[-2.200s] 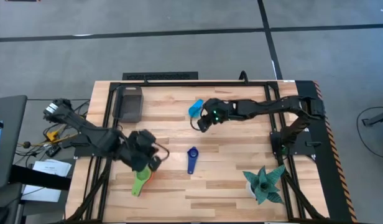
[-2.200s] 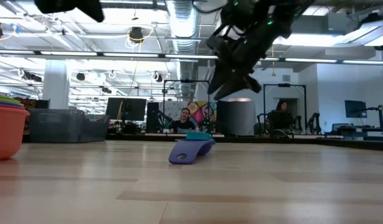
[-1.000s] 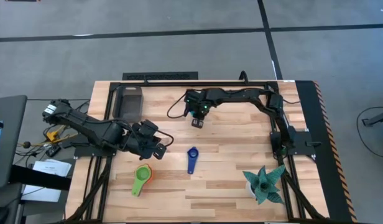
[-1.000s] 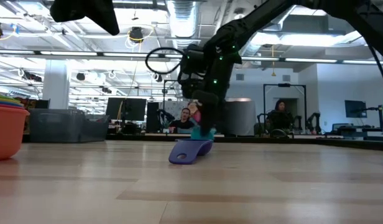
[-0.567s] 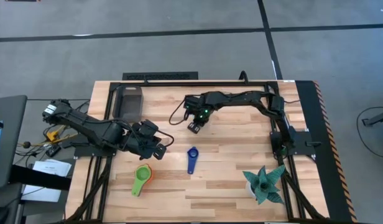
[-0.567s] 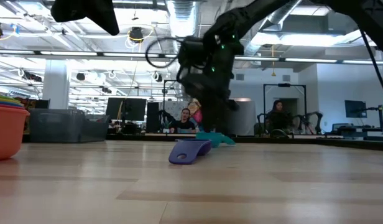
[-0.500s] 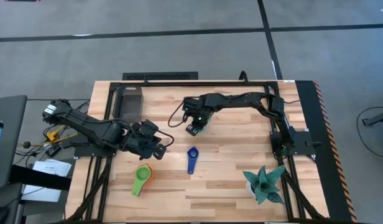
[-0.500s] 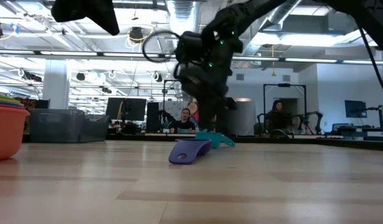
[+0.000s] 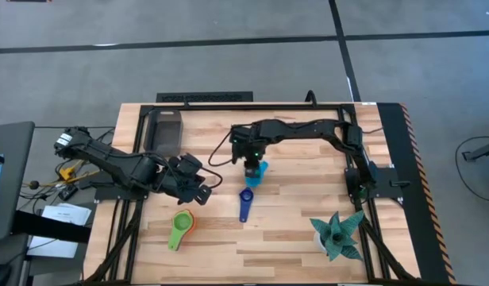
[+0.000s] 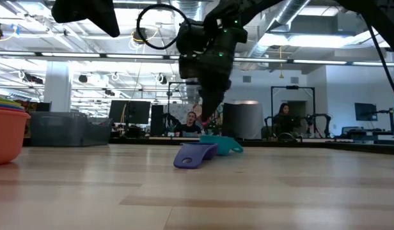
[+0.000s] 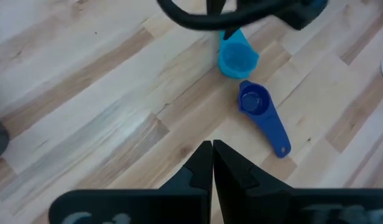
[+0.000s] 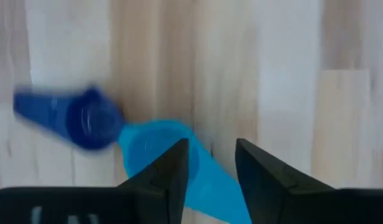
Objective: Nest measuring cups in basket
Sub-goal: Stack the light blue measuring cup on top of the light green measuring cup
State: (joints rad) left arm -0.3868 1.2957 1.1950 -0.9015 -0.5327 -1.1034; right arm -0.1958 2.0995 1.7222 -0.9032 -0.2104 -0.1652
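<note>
A light blue measuring cup (image 9: 256, 171) lies on the table just beyond the bowl of a dark blue cup (image 9: 244, 203), which rests flat with its handle toward the near edge. My right gripper (image 12: 210, 168) hangs open just above the light blue cup (image 12: 155, 152), pointing down and clear of it in the low view (image 10: 206, 115). A nested stack of cups with a green one on top (image 9: 181, 228) sits near the left front. The dark grey basket (image 9: 166, 131) stands at the far left. My left gripper (image 11: 212, 149) is shut and holds nothing, left of the blue cups (image 9: 198, 184).
A teal spiky plant (image 9: 337, 234) stands at the near right corner. A black metal frame (image 9: 252, 106) runs along the table's far edge and down both sides. Bare wood lies between the cups and the plant.
My right gripper has come from the far middle toward the near edge with the light blue cup. It has set the cup down beside the dark blue one, let go and risen clear. The cup now lies in plain sight on the table.
</note>
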